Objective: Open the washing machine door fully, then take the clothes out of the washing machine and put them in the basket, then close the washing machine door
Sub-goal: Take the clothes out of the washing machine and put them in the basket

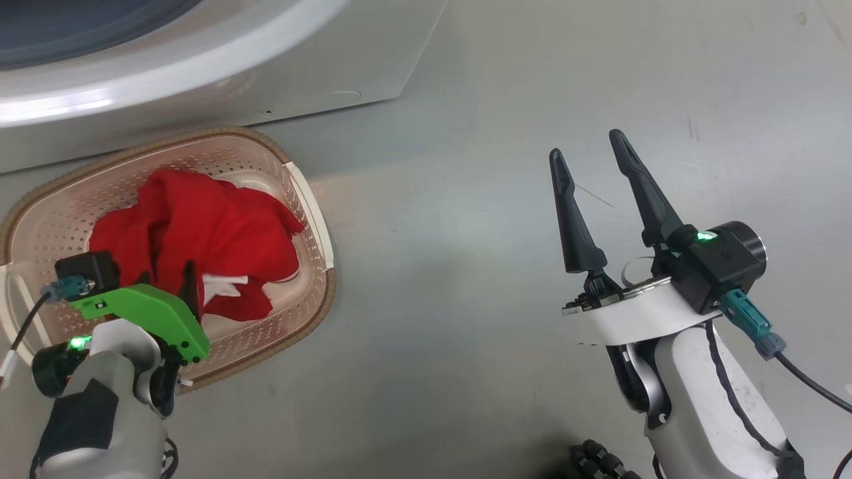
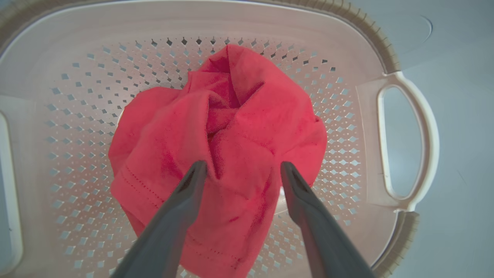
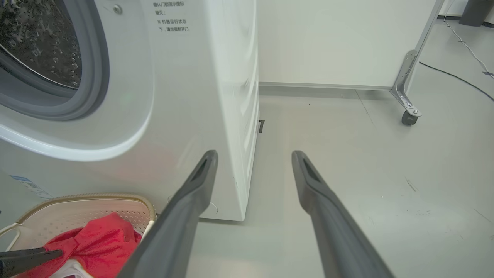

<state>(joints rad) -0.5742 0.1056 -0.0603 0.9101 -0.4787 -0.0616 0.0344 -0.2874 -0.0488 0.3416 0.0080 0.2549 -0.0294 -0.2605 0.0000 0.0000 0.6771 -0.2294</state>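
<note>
One red garment (image 2: 247, 127) lies crumpled, with no clear long axis, inside the single basket (image 2: 349, 116) just beside the washing machine (image 3: 193, 96). The left claw (image 2: 241, 166) hangs over it, fingers apart. The right claw (image 1: 584, 145) is likewise spread, over the floor (image 1: 466, 266).

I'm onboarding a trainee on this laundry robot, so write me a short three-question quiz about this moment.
1. True or false: the bright red soft fabric garment lies inside the cream perforated plastic basket.
2. The left gripper is: A) shut on the garment; B) open above the garment; C) shut on the basket.
3. What does the right gripper hold?
Key: 1 true; 2 B; 3 nothing, it is open over the floor.
</note>
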